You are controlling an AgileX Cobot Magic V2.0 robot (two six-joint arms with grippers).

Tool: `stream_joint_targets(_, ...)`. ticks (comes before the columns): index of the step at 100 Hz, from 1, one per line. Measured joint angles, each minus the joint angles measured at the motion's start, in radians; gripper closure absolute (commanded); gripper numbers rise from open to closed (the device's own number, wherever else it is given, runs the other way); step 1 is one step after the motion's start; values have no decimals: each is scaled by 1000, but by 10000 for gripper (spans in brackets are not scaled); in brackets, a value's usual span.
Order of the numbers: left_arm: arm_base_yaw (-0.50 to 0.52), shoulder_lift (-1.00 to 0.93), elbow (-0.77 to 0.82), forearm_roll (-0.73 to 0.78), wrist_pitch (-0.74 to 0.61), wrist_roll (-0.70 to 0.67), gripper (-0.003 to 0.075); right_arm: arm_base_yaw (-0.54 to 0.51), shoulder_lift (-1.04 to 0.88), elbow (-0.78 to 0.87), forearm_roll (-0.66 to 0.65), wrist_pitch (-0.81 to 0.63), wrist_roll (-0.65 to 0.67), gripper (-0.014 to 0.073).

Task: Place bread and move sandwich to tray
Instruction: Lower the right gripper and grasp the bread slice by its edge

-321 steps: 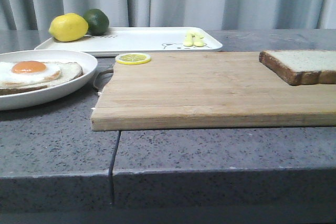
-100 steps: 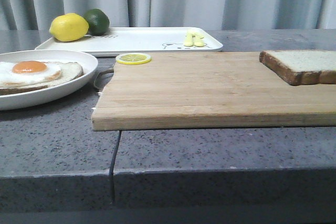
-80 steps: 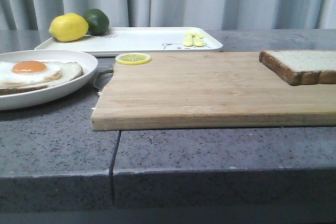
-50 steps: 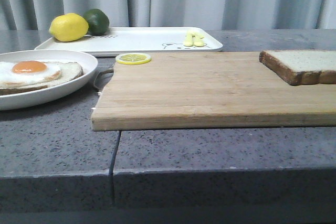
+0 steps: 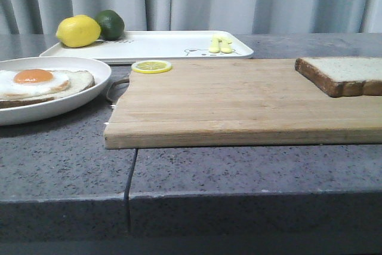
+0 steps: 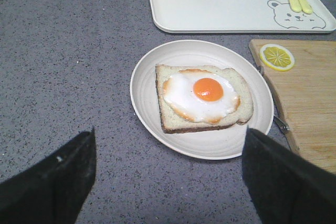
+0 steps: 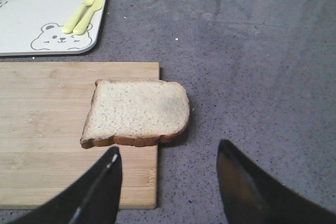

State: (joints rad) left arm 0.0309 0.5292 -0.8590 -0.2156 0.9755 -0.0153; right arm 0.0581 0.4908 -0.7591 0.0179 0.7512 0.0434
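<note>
Bread (image 7: 137,112) overhangs the cutting board (image 7: 52,129) on grey stone counter (image 7: 252,66); both claws seemingly spread, empty.

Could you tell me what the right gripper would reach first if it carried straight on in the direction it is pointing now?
Most likely the bread, lying half off the cutting board. The open right gripper points roughly at its near crust; depth is unclear, so it might touch the table just short of it.
</note>
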Motion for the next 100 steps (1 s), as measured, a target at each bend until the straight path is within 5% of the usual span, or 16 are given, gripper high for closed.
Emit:
stream_joint_targets(49, 0, 0, 0, 0, 0, 0, 185, -21, 161, 9, 168, -130, -43, 175)
stream_joint_targets(77, 0, 0, 0, 0, 0, 0, 185, -199, 351, 29, 501, -241, -325, 175)
stream_joint_targets(100, 0, 0, 0, -1, 0, 0, 185, -367, 482, 80, 906, -297, -661, 175)
